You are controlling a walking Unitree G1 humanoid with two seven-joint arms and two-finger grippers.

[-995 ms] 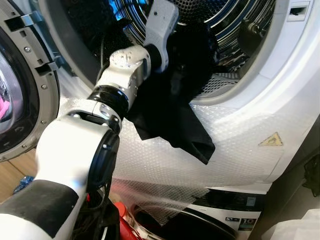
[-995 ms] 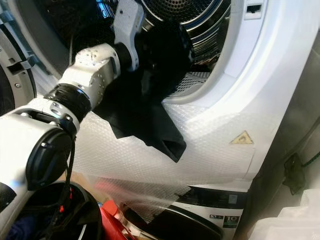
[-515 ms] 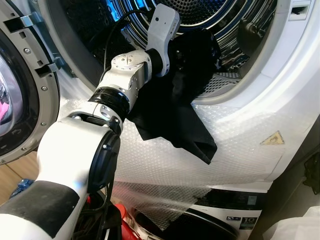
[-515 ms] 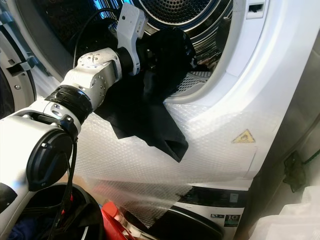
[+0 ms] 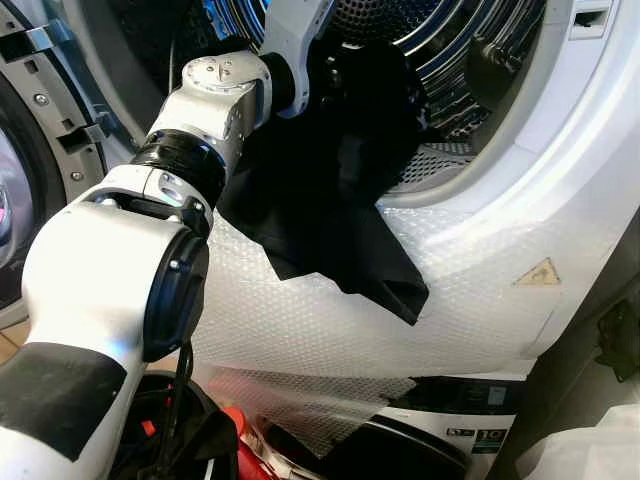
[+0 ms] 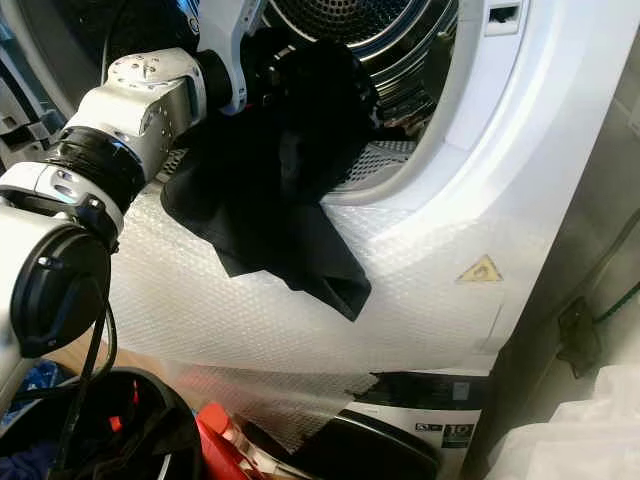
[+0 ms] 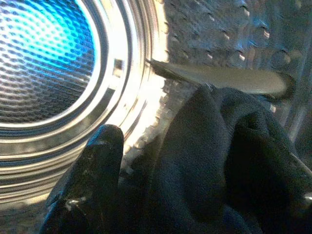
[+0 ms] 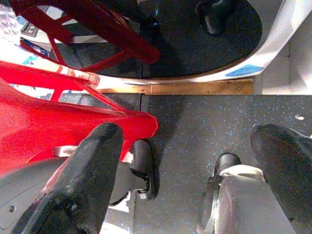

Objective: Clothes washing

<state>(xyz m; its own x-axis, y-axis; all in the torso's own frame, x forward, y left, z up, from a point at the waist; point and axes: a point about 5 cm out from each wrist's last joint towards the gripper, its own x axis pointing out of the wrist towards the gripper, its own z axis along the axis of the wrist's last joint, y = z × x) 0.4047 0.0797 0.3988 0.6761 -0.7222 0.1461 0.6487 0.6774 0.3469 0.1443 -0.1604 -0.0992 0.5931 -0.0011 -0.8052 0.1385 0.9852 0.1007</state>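
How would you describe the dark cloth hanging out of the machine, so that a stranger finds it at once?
Look at the white washing machine with its round open drum. Over the drum's lower rim, beside the left claw, hangs the black garment, one corner pointing down across the bubble wrap. It is the only black, soft thing against that white front.

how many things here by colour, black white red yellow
black: at least 2, the garment hanging out of the drum and the tub on the floor
white: at least 2, the washing machine and the machine below it
red: 1, the basket on the floor
yellow: 1, the warning sticker
total: at least 6
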